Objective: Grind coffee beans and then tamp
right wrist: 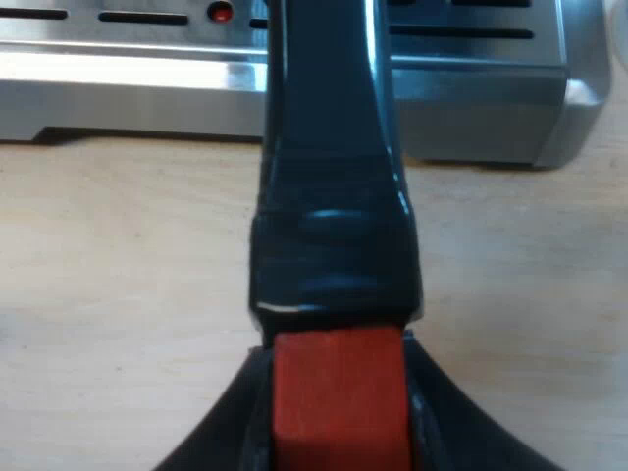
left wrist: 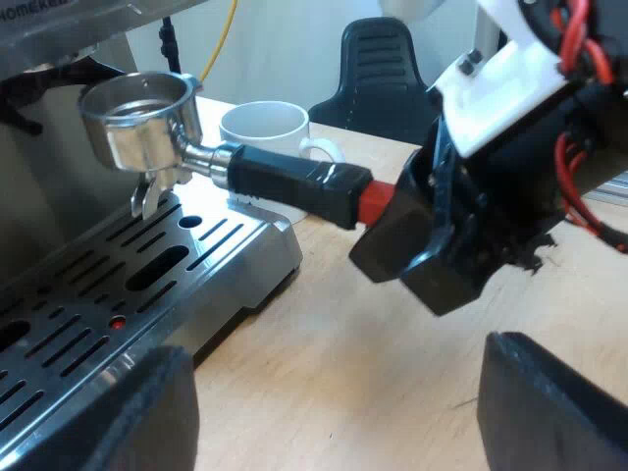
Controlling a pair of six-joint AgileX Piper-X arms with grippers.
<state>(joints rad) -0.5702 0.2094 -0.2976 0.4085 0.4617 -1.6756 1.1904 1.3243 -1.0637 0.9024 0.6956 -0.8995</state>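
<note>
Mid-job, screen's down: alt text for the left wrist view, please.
The right claw is at the red end of the metal holder, whose basket hangs over the espresso machine's drip tray. A white mug stands beyond the handle; the left claw is open above the table.

Metal holder (left wrist: 137, 123), handle level, above espresso machine (left wrist: 108, 294) tray

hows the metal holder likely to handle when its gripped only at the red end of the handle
Probably stiff: the metal holder looks like solid metal. Likely heavy at its far end, since the right gripper clamps only the red end, so it may droop. The glossy handle could slip if twisted.
</note>
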